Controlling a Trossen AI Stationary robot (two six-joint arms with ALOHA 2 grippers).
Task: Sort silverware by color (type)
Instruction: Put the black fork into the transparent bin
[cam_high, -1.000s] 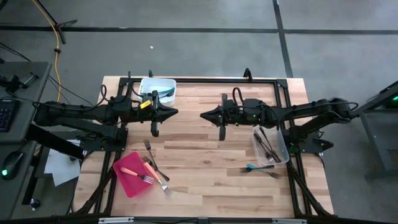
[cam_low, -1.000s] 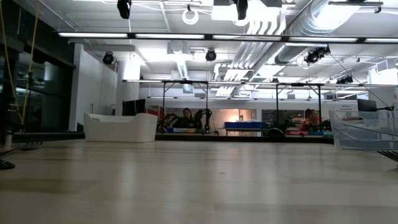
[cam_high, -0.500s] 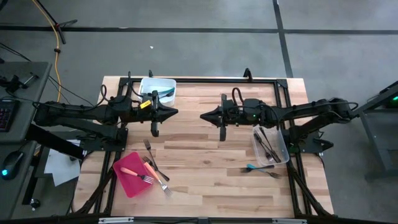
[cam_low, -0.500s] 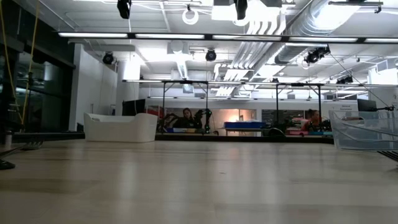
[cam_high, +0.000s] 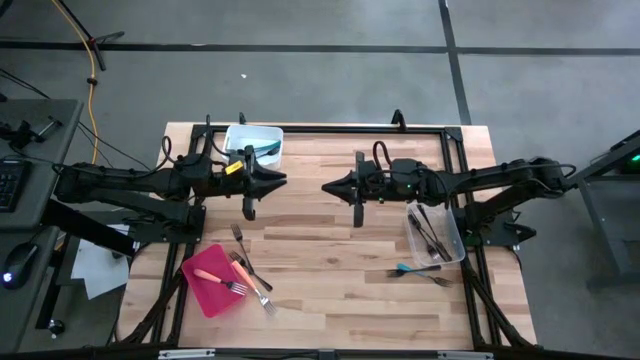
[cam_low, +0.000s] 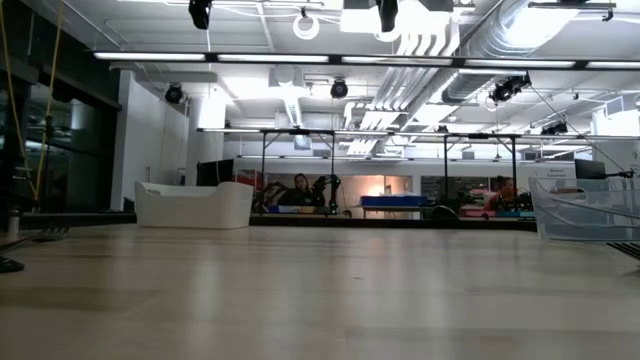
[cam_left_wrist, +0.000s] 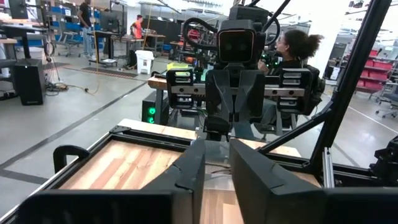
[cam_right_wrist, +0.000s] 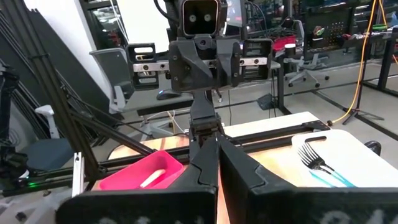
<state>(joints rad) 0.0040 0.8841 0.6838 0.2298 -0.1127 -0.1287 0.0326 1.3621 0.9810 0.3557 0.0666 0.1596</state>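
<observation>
table (cam_high: 320, 250): pale matt wood planks | red tray (cam_high: 205, 285): smooth plastic | clear tub (cam_high: 452, 232): glossy plastic

text: none legible | labels: small yellow one on the left arm | brands: none | numbers/signs: none readable in any view

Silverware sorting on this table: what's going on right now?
Nothing is being handled. Both arms hover mid-table, facing each other; the left hand has a small gap between its fingers, the right hand is shut, both empty. Some forks lie on and beside the red tray, dark ones sit in the clear tub, teal in the white tub, and two lie loose.
</observation>
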